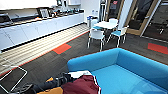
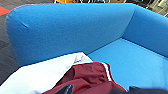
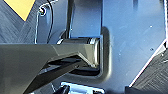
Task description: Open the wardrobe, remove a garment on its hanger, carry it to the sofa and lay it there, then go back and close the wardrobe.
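The bright blue sofa (image 1: 130, 75) lies in the lower right of the head view, its curved backrest toward me. The garment (image 1: 82, 85), dark red with a white sleeve, hangs bunched at the sofa's near left corner, partly over the seat edge. My left gripper (image 1: 63, 78) comes in from the lower left and is open at the garment's top. In the left wrist view the red body (image 2: 87, 75) and white sleeve (image 2: 42, 75) lie against the sofa backrest (image 2: 75, 30). The hanger is hidden in the cloth.
A white table (image 1: 106, 24) with white, teal-seated chairs (image 1: 96, 33) stands beyond the sofa. White counter cabinets (image 1: 37, 28) run along the left wall. A white wire frame (image 1: 15, 75) stands at the near left. Glass doors (image 1: 145, 17) are at the back right.
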Robot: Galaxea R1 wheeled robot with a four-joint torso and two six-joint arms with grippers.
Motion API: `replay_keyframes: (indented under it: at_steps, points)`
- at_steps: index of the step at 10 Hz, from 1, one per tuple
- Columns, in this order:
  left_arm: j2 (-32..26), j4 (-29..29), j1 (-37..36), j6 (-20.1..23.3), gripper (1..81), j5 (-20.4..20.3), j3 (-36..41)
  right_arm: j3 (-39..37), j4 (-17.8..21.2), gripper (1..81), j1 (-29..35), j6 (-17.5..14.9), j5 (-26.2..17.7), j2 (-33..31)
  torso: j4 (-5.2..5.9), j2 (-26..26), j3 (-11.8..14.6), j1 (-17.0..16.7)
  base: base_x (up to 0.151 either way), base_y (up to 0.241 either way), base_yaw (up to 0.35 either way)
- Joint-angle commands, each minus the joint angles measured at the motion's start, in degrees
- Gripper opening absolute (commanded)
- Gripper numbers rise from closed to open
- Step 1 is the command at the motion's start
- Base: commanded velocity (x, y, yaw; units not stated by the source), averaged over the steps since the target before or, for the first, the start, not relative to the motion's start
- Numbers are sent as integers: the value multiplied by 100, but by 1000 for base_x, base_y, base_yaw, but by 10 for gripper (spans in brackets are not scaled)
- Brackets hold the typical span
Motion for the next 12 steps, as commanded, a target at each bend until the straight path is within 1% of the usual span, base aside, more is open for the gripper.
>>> replay_keyframes:
  at_steps: [1,3,5,6,9,11,12]
  points:
    - [-252,179,-510,48,811,237,-122,48,4,811,54,3,-306,45,2,0,0,0,0,0,0]
    - [-358,205,-159,48,811,228,-316,48,-5,811,46,-5,-306,45,0,0,0,0,0,0,0]
    - [-420,197,473,40,811,158,-692,48,-5,811,37,-5,-306,45,2,0,0,0,0,0,0]
    - [-437,179,808,40,811,123,-825,48,-14,811,37,-5,-306,45,0,0,190,0,0,0,0]
    - [-393,197,1968,48,811,123,-843,39,-14,811,46,-5,-306,45,0,0,494,2,0,0,0]
    - [-262,214,2557,57,811,131,-852,31,-14,811,55,-5,-306,45,2,-2,715,-5,0,0,0]
    - [-201,284,2830,57,811,123,-852,31,-14,811,63,3,-306,45,2,-2,564,-5,0,0,0]
